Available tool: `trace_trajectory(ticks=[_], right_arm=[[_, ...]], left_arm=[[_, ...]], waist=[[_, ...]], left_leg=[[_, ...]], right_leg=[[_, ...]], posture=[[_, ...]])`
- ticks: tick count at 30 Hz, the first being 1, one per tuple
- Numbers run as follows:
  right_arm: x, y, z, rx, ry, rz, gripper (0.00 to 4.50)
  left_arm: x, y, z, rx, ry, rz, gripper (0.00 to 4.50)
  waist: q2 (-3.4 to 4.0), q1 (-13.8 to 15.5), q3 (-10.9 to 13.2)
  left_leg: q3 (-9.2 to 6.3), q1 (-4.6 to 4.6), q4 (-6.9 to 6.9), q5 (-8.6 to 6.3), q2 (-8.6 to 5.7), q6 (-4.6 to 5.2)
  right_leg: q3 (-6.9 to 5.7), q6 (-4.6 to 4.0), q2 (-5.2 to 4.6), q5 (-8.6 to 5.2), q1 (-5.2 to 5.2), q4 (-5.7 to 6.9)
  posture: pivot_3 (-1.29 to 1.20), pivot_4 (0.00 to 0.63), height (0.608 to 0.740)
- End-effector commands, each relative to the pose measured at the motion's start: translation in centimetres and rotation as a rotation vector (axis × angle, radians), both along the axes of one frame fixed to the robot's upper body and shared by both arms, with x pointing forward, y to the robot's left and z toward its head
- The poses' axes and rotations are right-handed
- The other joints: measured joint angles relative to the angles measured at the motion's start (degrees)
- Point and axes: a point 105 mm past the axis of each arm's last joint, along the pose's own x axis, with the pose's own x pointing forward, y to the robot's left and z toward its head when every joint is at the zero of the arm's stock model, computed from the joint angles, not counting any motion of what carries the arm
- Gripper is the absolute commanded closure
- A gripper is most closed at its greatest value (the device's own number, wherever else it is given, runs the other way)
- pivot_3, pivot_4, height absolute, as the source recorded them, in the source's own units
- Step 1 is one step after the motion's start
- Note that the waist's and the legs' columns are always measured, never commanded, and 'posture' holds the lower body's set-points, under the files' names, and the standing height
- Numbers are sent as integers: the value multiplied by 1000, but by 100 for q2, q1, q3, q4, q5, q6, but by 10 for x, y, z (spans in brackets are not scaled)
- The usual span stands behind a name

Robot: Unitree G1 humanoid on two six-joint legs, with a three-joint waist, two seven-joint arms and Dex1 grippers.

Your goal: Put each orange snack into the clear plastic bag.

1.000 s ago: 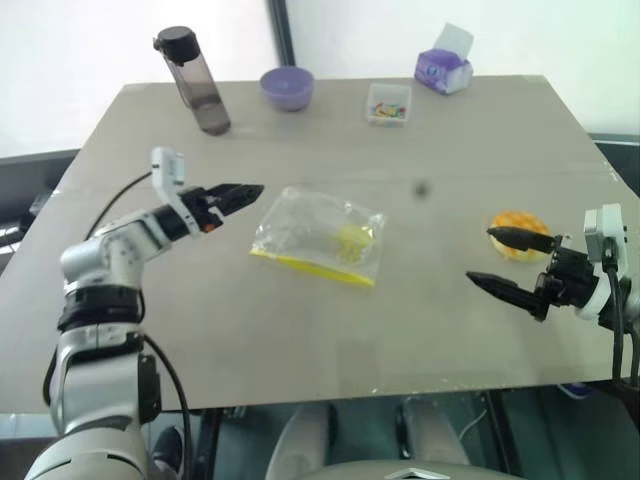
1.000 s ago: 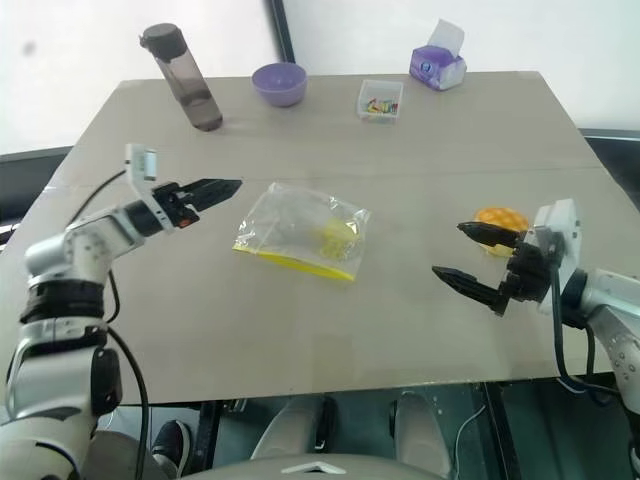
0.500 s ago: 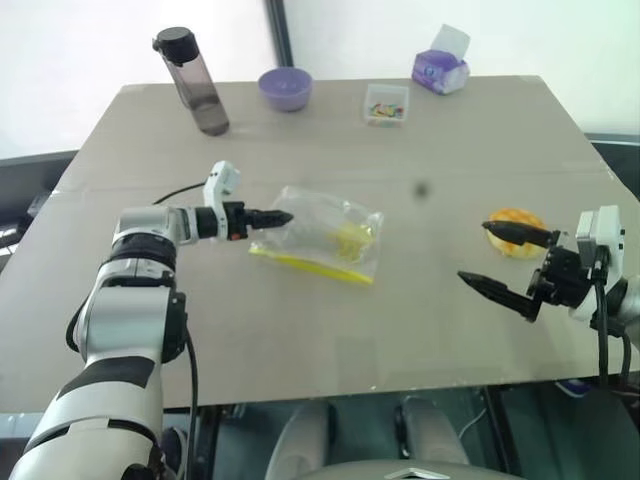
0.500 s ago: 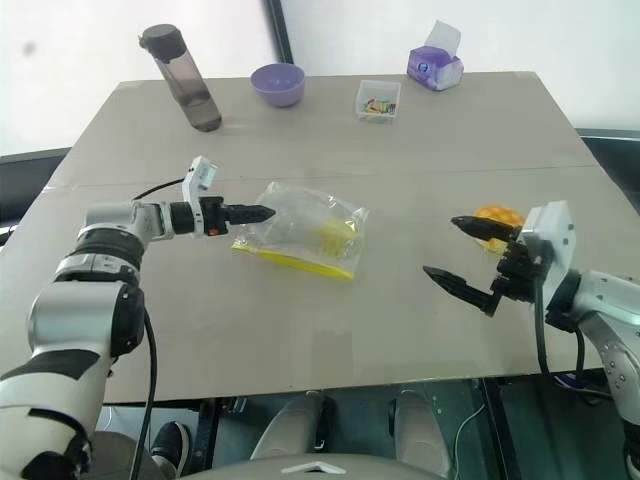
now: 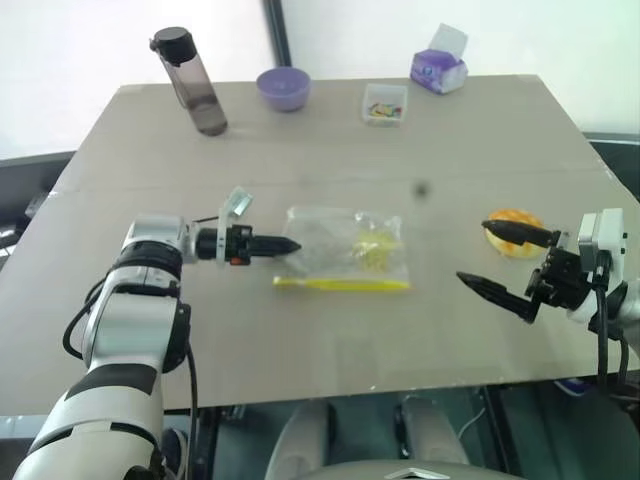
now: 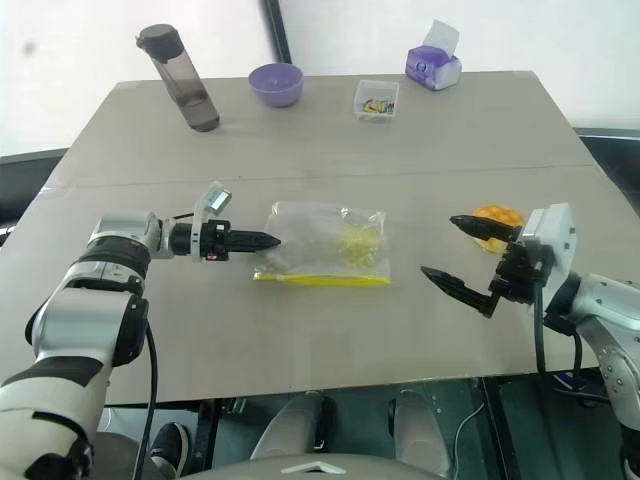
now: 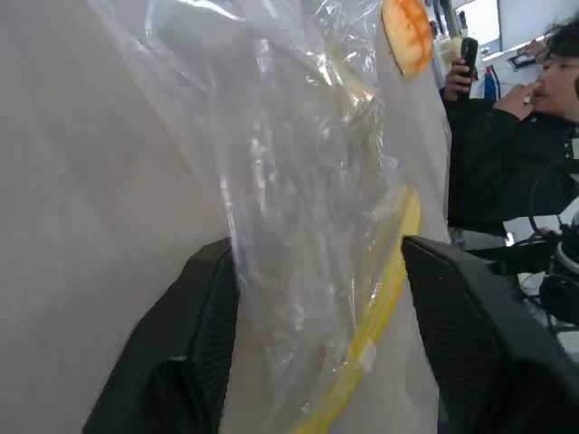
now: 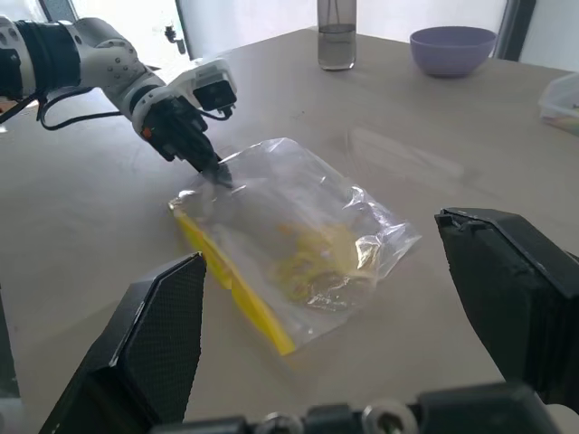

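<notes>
Left eye view: the left end effector [image 5: 285, 245] is at the near-left corner of the bag [image 5: 350, 255], which lies flat mid-worktop [image 5: 300, 330] with its yellow strip toward the robot. The left wrist view has the film running between the two fingers [image 7: 181, 362], which stand apart on either side of it; whether they are pinching yet, I cannot tell. So the step in hand looks like getting hold of the bag's edge, ahead of any loading. Over to the right: the bun [image 5: 515, 218] sits on the worktop well apart from the bag, and the right end effector [image 5: 500, 262] hangs beside it, released, jaws wide, one finger over the bun and nothing held. Next call, as I read it: the left pinches the film firmly and lifts the mouth open, then the right comes across to the bag and grips its other edge to help open it, the bun staying on the table.
</notes>
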Motion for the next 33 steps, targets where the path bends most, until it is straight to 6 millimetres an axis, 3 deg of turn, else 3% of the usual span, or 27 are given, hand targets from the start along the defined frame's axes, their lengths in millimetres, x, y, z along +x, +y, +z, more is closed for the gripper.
trace_trajectory(ticks=[1,4,9,13,15,24,28,33], right_arm=[[0,3,6,0,-46,17,0],[0,6,4,5,-45,23,0],[2,19,-10,-51,-44,36,0],[-8,59,-40,-178,-49,143,0],[-9,67,-47,-219,-89,171,0],[63,61,-60,-444,-316,-90,0],[74,58,-67,-520,-376,-105,0],[80,58,-59,-468,-421,-150,0]], left_arm=[[-7,0,12,-55,-3,-16,3120],[-18,-1,13,-104,16,-33,4484],[-24,-7,44,-313,24,-10,4484],[-29,-21,67,-503,127,16,4484],[-33,-25,70,-539,137,14,4484],[-59,-42,42,-529,148,20,4484],[-59,-41,42,-539,145,48,4484],[-57,-35,43,-526,143,92,4484]], waist=[[0,6,0],[0,10,0],[0,16,0],[0,14,0],[0,12,0],[-4,13,-2],[-4,67,-2],[-4,37,-2]], left_leg=[[-1,-2,0,0,0,0],[-2,-3,0,0,2,0],[-1,-2,1,0,4,0],[-6,-2,3,0,1,-1],[-8,-3,4,1,1,-3],[7,11,4,19,22,-34],[12,8,4,20,19,-36],[15,7,1,20,19,-36]], right_leg=[[0,0,0,0,-2,1],[0,0,-1,0,-3,1],[2,0,-1,0,-3,2],[-3,0,1,0,-5,4],[-4,0,1,-1,-6,4],[18,-2,2,2,-12,20],[24,-2,-6,2,-18,23],[27,-2,-7,2,-21,21]], posture=[[0,150,740],[0,150,740],[0,150,740],[0,150,740],[0,150,740],[0,150,740],[0,150,740],[0,150,740]])
